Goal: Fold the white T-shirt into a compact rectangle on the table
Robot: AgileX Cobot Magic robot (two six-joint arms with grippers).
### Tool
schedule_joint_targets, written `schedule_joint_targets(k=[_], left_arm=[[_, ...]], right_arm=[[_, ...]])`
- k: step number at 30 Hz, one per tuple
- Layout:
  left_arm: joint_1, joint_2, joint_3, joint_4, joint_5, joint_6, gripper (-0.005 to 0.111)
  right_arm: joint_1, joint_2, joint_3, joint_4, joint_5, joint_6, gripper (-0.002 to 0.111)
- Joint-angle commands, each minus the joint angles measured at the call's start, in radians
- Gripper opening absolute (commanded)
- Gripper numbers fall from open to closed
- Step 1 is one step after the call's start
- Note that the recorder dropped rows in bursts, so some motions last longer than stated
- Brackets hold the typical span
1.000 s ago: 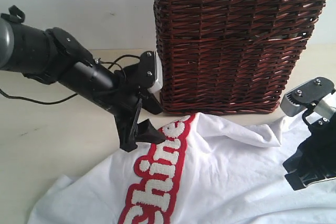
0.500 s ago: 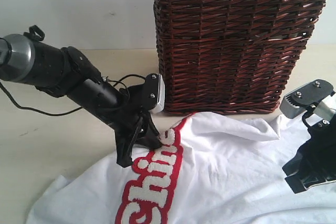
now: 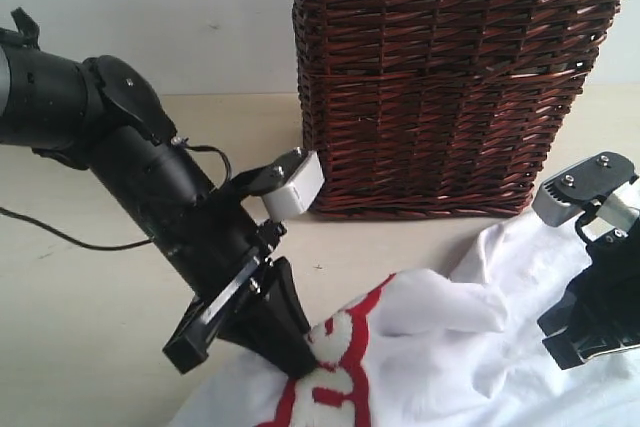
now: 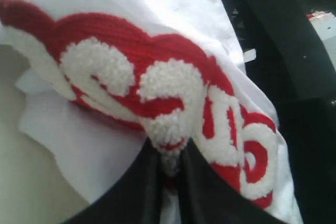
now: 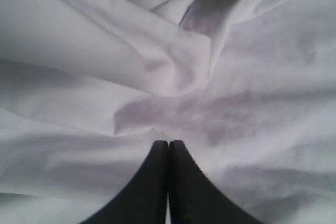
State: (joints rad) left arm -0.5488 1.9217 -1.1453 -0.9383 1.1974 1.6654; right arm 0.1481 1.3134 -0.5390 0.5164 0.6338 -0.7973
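Nearest us, the left gripper [image 3: 303, 352] has its jaws clamped on the white T-shirt [image 3: 470, 357], pinching a bunch of the red strip [image 4: 126, 32] with its fuzzy lettering. The shirt lies crumpled on the near right part of the table [image 3: 90, 297]. Over on the right, the right gripper [image 5: 168, 148] sits above plain white cloth, jaws pressed together, nothing visibly between them. Farther back stands the dark wicker basket [image 3: 440, 97], upright, lace trim along its rim.
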Motion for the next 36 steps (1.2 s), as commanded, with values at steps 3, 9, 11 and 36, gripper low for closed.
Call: schedule_joint_targets(k=[3, 9, 11, 36], left_arm=[[-0.064, 0.007, 0.124, 0.037, 0.024, -0.025, 0.063], [-0.1, 0.01, 0.175, 0.035, 0.024, -0.031, 0.1], [-0.1, 0.01, 0.168, 0.034, 0.024, -0.031, 0.1], [0.03, -0.08, -0.099, 0.061, 0.024, -0.249, 0.1]], right_arm=[[-0.002, -0.01, -0.007, 0.007, 0.009, -0.001, 0.0], [-0.002, -0.01, -0.007, 0.007, 0.007, -0.004, 0.0], [-0.002, -0.01, -0.007, 0.007, 0.007, -0.004, 0.0], [-0.002, -0.01, -0.007, 0.002, 0.03, -0.004, 0.0]])
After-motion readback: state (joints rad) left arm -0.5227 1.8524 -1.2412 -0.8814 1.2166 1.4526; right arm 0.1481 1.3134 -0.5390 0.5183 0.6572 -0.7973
